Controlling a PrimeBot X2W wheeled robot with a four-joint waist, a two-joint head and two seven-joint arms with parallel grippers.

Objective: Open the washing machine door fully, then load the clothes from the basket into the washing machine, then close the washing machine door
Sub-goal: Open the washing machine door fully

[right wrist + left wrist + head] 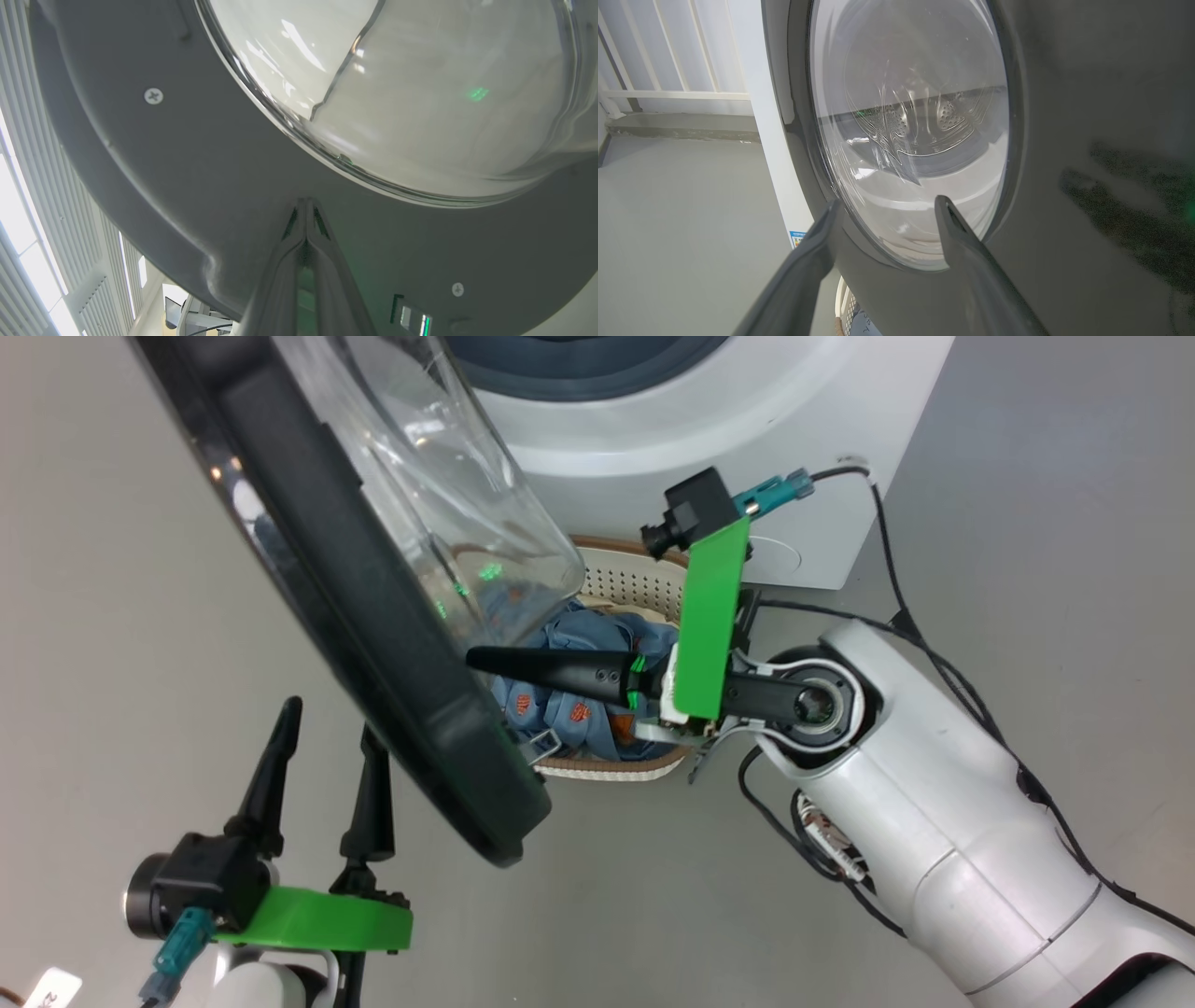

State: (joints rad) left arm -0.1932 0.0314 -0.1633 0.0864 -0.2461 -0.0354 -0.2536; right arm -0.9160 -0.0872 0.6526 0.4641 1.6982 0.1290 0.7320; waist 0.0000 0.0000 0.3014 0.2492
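Door not fully open yet. In the head view the washing machine door (373, 616) stands edge-on, running from the washing machine (709, 420) towards the robot, and it sits between the two arms.

Right gripper (478, 659) is on the inner side with its fingers pressed together into one point. They aim to the robot's left, roughly square to the door face. The tip sits on the grey inner rim just below the glass bowl (439, 476) and looks to be touching it.

Left gripper (331, 723) is on the outer side, near the free edge, with its fingers spread wide and holding nothing.

Key relation: the door lies left of the right gripper, so a push leftwards should swing it wider. The right arm is the one placed to do that. My guess is the left one needs to stay clear of the door's path.

The basket (635, 583) sits on the floor in front of the machine, partly under the door and below the right gripper. The clothes (560, 635) are in it, none loaded.
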